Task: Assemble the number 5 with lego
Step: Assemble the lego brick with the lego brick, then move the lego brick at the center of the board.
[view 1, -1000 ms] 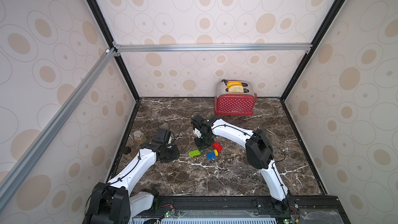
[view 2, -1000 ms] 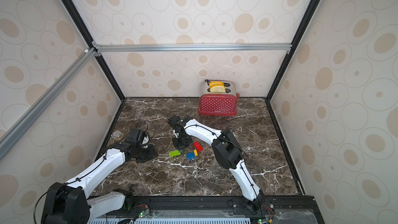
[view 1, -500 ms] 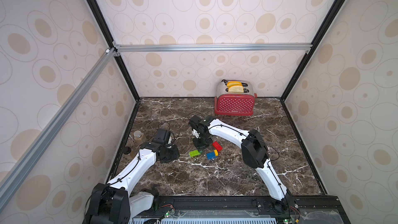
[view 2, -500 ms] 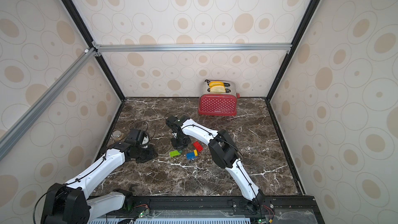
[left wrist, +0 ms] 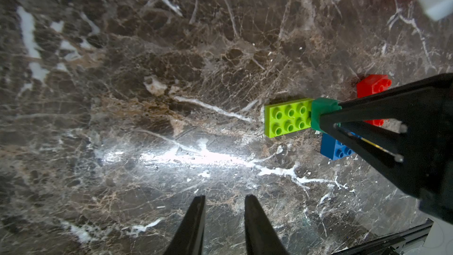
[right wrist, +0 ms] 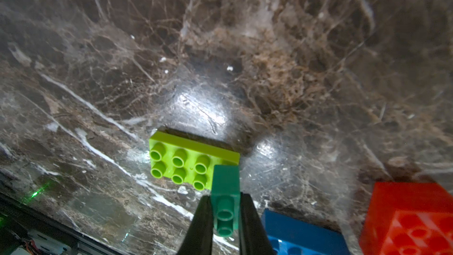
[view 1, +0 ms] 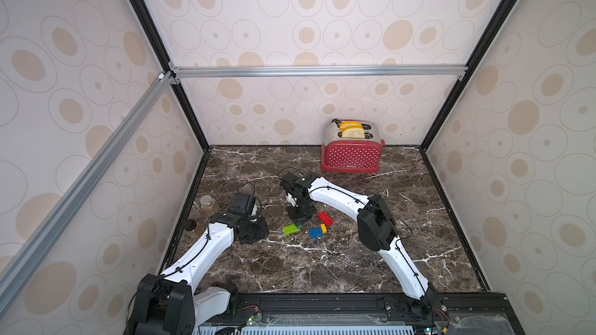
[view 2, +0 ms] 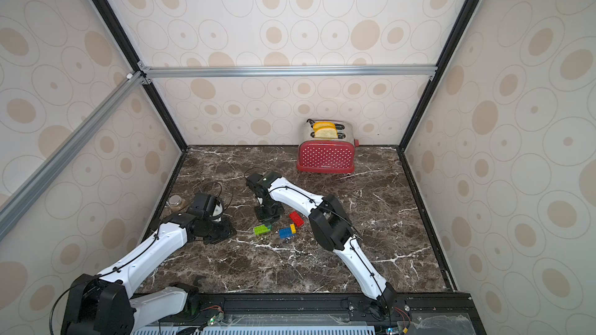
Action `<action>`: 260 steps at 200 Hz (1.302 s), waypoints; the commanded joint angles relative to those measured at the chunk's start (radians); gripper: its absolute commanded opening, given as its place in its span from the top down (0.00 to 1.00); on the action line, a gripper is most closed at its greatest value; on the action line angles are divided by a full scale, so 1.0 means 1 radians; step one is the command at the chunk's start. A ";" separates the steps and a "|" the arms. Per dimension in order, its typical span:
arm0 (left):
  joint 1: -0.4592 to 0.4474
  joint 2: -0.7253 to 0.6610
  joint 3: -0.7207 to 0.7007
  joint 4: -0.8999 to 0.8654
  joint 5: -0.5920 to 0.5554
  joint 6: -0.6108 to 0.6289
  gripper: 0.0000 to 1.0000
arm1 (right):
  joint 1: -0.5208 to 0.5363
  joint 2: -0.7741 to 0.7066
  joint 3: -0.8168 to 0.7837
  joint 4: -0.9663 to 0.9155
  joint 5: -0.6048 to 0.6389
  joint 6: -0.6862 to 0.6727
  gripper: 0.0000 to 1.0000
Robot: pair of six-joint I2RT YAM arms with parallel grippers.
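Dark-green brick (right wrist: 225, 180): pinched between the fingers of my right tool (right wrist: 225, 196), at 1 end of the lime brick (right wrist: 186, 158). In the left wrist view it covers the lime brick's last stud column; 6 lime studs show. I cannot tell whether it is seated or just above.

Step in hand, as I judge it: joining dark green to lime, an inner joint of the 5. The yellow brick (view 1: 323, 228) touches the blue brick (view 1: 315, 233); whether they are clipped is too small to tell. Early in the task.

Next move: square the brick over the studs, press straight down, then let go. The lime brick lies loose on the tabletop (view 1: 322, 269) and may skid or tip. My left tool (left wrist: 224, 197) is empty, fingers a little apart, near the lime brick's free end; it could brace it.

Around: the red brick (right wrist: 407, 217) and the blue one lie just beside my right tool, so there is little room to swing. The toaster (view 1: 351, 156) and the jar (view 1: 208, 204) are well apart.
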 commanded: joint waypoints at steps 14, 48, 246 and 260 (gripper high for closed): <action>0.006 -0.017 -0.009 -0.012 -0.004 0.020 0.70 | 0.015 0.063 0.039 -0.057 0.025 0.011 0.86; 0.006 -0.018 -0.010 -0.008 -0.005 0.020 0.70 | 0.022 0.107 0.091 -0.112 0.032 0.010 0.86; 0.006 -0.025 -0.017 -0.008 -0.022 0.016 0.69 | 0.061 0.251 0.093 -0.162 0.214 0.000 0.87; 0.005 -0.024 -0.014 -0.009 -0.023 0.016 0.69 | 0.050 0.241 0.099 -0.162 0.219 0.004 0.87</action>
